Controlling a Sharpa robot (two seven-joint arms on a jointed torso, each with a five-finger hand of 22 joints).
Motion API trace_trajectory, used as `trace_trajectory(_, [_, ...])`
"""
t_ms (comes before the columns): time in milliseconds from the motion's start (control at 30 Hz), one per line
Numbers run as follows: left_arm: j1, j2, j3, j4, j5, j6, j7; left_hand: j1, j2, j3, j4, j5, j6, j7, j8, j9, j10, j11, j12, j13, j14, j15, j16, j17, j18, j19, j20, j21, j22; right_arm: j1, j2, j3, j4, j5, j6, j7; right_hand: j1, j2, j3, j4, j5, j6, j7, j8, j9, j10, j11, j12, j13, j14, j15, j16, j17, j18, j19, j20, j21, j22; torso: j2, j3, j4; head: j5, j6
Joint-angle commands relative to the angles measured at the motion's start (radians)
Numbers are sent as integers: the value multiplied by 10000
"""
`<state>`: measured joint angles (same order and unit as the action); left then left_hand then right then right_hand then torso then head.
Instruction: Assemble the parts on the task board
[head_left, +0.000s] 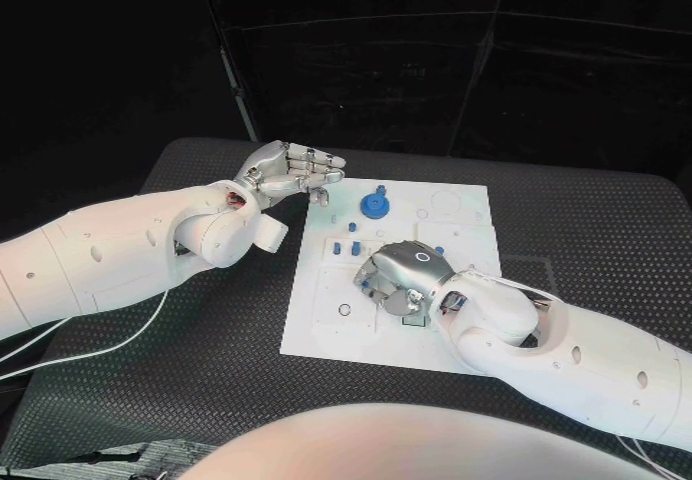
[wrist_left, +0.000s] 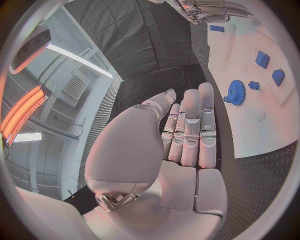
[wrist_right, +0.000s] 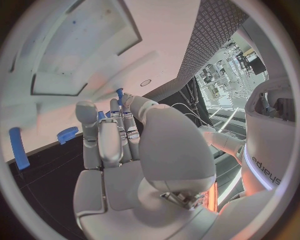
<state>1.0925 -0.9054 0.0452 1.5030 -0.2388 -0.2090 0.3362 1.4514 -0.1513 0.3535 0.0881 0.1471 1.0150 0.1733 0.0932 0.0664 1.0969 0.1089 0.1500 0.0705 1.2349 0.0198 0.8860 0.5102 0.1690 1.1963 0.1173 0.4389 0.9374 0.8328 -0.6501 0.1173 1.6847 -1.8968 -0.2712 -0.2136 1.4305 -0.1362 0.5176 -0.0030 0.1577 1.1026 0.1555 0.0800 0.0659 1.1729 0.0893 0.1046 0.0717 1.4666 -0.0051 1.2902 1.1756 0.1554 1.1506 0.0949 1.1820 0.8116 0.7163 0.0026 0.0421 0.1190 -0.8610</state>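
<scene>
The right hand (head_left: 404, 275) lies nearest, palm down over the middle of the white task board (head_left: 325, 330), its fingers curled toward the plate. In the right wrist view a small blue part (wrist_right: 119, 95) sits at its fingertips (wrist_right: 128, 100), seemingly pinched there, though the hold is not fully clear. The hand covers the board's centre, so whatever lies beneath it is hidden from the head view.

The task board rests on the black ribbed surface (head_left: 173, 390), near its middle. Toward the board's far edge stands a round blue gear (head_left: 376, 206) with a small blue peg (head_left: 381, 189) just beyond it. Several small blue blocks (head_left: 346, 247) lie just beside the right hand, on the side toward the far-left corner of the board.

The left hand (head_left: 293, 171) hovers over the board's far-left corner, fingers held nearly straight together and holding nothing; the left wrist view shows the fingers (wrist_left: 190, 127) lying side by side. White cables (head_left: 87, 350) trail over the surface under the left arm.
</scene>
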Motion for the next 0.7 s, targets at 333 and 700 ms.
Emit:
trace_trajectory(333, [15, 14, 12, -11, 41, 124, 28, -32, 49, -18, -15, -6, -73, 17, -65, -5, -72, 12, 58, 4, -89, 9, -29, -8, 122, -58, 9, -58, -16, -15, 10, -20, -54, 50, 342, -129, -319, -166, -161, 25, -11, -517, 148, -165, -8, -674, 186, -296, -80, 337, 223, 102, 32, -61, -126, 230, -212, -245, 5, 5, -5, 4, -8])
trace_trajectory(700, [14, 14, 12, -38, 41, 125, 25, -32, 49, -18, -15, -6, -73, 17, -65, -5, -72, 12, 58, 4, -89, 9, -29, -8, 122, -58, 9, -58, -16, -16, -46, -20, 63, 63, 221, -88, -351, -165, -199, 32, -8, -471, 130, -129, 13, -619, 170, -221, -55, 329, 221, 103, 16, -53, -124, 248, -223, -254, 5, 7, -16, 11, -28])
